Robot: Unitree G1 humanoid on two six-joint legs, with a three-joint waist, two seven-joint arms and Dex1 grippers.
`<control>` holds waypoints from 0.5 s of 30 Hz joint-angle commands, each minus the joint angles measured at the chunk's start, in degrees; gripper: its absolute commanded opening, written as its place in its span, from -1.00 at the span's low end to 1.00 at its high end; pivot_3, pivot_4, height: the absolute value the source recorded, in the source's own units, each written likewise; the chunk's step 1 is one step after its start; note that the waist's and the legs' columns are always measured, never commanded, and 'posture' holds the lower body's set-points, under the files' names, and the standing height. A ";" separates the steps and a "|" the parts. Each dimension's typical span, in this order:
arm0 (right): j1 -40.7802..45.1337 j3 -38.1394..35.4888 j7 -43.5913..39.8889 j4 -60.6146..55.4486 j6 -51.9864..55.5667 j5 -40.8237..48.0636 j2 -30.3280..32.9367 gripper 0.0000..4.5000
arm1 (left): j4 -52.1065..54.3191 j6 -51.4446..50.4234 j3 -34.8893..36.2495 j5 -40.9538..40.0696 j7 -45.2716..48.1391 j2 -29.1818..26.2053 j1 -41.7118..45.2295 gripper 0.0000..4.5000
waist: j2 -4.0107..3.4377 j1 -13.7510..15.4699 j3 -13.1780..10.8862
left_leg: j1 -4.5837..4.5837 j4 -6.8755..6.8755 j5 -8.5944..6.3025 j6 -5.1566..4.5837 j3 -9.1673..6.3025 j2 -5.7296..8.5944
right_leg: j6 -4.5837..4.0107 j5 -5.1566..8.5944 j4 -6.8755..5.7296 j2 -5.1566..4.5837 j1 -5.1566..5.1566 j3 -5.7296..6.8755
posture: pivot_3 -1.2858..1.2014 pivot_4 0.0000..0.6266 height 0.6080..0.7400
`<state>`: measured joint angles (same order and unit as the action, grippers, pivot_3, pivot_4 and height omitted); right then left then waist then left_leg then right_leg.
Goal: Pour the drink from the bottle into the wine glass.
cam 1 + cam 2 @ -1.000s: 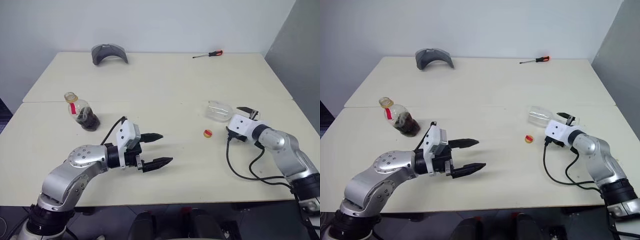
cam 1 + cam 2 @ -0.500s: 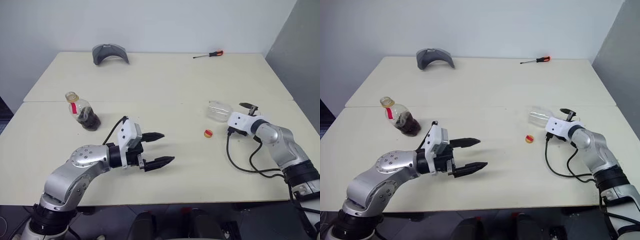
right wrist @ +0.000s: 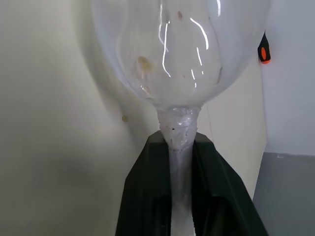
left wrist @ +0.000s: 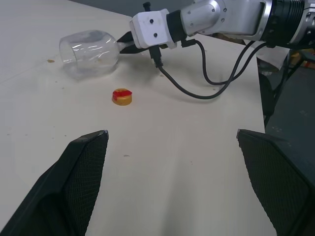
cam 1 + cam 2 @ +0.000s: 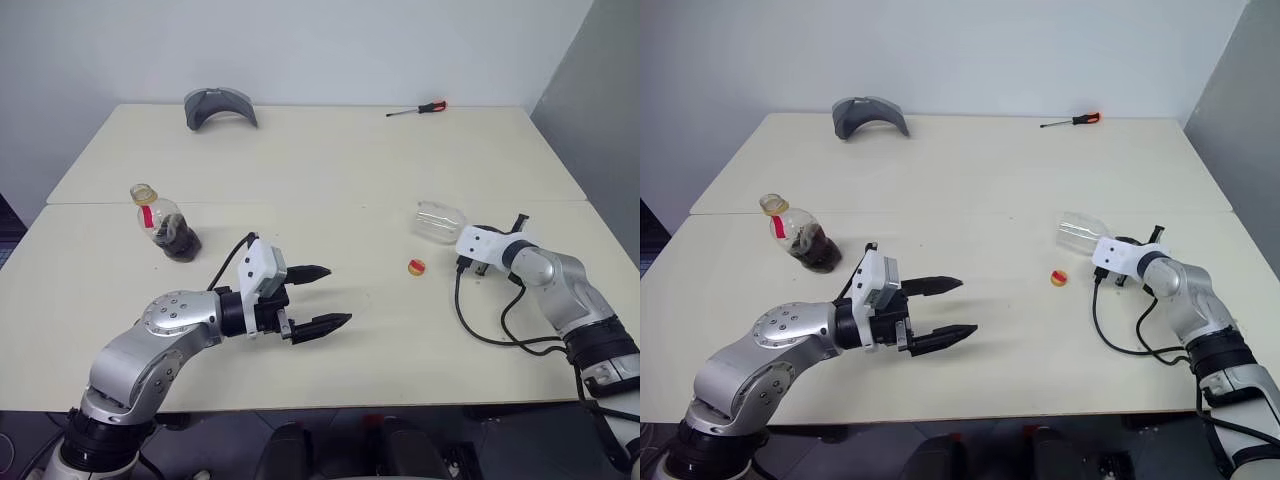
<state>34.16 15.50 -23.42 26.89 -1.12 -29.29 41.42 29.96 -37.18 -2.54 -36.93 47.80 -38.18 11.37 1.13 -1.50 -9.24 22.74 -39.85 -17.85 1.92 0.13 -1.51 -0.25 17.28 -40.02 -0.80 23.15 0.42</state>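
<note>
table (image 5: 330, 160), bottle (image 5: 166, 226), wine glass (image 5: 438, 221), cap (image 5: 415, 266), screwdriver (image 5: 416, 108)

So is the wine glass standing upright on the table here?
No, the wine glass lies on its side on the table, with the right pincer shut on its stem.

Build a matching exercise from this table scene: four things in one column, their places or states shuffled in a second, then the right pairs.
Things:
1. wine glass
2. bottle
3. screwdriver
4. left gripper

Places or states:
A. upright, with dark liquid in its base, on the table's left side
B. open and holding nothing, above the table
C. on its side, its stem pinched by the right gripper
D. lying at the table's far edge

Pairs: 1-C, 2-A, 3-D, 4-B
</note>
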 commanded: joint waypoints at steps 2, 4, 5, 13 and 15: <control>4.48 -0.02 2.71 1.53 -3.80 -0.64 -1.57 -0.92 | 2.28 -0.29 1.30 -0.33 -2.17 0.55 0.19 1.00 | 0.00 -0.02 0.00 | 0.00 0.00 0.00 0.00 0.00 0.00 | 0.00 0.00 0.00 0.00 0.00 0.00 | 0.03 -0.52 1.00; 6.25 0.26 3.59 2.50 -6.02 -0.21 -3.55 -0.92 | 2.36 -1.42 2.53 -1.04 -5.33 1.98 -0.13 1.00 | -0.01 -0.20 -0.01 | 0.00 0.01 0.00 0.01 0.00 -0.01 | 0.00 0.00 0.00 0.00 0.01 0.00 | 0.03 -0.52 1.00; 7.35 -0.01 3.90 2.57 -6.89 1.02 -5.75 -0.92 | 3.20 -2.65 3.63 -2.29 -6.64 2.19 -1.13 1.00 | -0.01 -0.41 -0.01 | 0.00 0.01 0.00 0.01 0.01 -0.02 | 0.00 0.00 -0.01 0.01 0.03 -0.02 | 0.03 -0.52 1.00; 15.70 -10.67 -0.13 5.82 -3.34 25.37 -30.31 -0.92 | 9.60 -7.80 11.77 -8.02 -12.48 1.22 -10.04 1.00 | -0.08 -1.12 -0.05 | -0.01 0.03 0.01 0.03 0.00 -0.18 | -0.03 0.00 -0.07 0.12 0.08 -0.06 | 0.03 -0.52 1.00; 17.54 -12.23 -1.93 7.10 -0.77 29.55 -34.68 -0.92 | 12.09 -8.48 13.58 -9.32 -14.52 1.62 -13.07 1.00 | -0.08 -0.81 -0.05 | 0.02 0.03 0.01 0.03 -0.02 -0.13 | -0.03 0.00 -0.08 0.04 0.09 0.03 | 0.03 -0.52 1.00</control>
<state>49.65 6.08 -24.30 34.63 -3.01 -4.11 7.27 38.54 -45.19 8.87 -44.36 34.77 -36.74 -0.77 1.04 -2.31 -9.29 22.77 -39.83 -17.84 1.95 0.11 -1.63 -0.27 17.28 -40.08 -0.79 23.23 0.45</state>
